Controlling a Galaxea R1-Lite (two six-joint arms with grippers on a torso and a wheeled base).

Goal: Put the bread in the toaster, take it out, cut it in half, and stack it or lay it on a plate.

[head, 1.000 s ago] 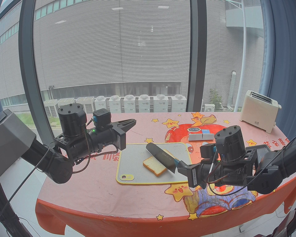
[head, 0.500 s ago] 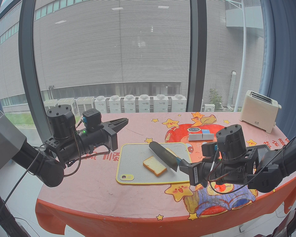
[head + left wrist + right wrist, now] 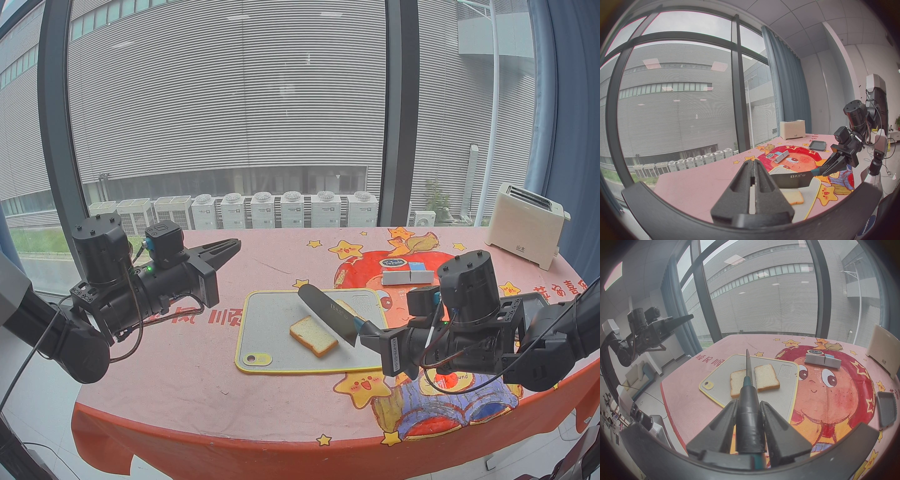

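With the right gripper [image 3: 373, 335] clamped on the knife [image 3: 327, 312] handle and the blade poised over the bread slice [image 3: 312, 336] on the cutting board [image 3: 270, 328], we judged a centred, vertical, steady press best, the left gripper [image 3: 226, 247] hanging closed and empty, well clear.

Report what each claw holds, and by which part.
Right claw grips the knife by its handle; left claw is shut on nothing.
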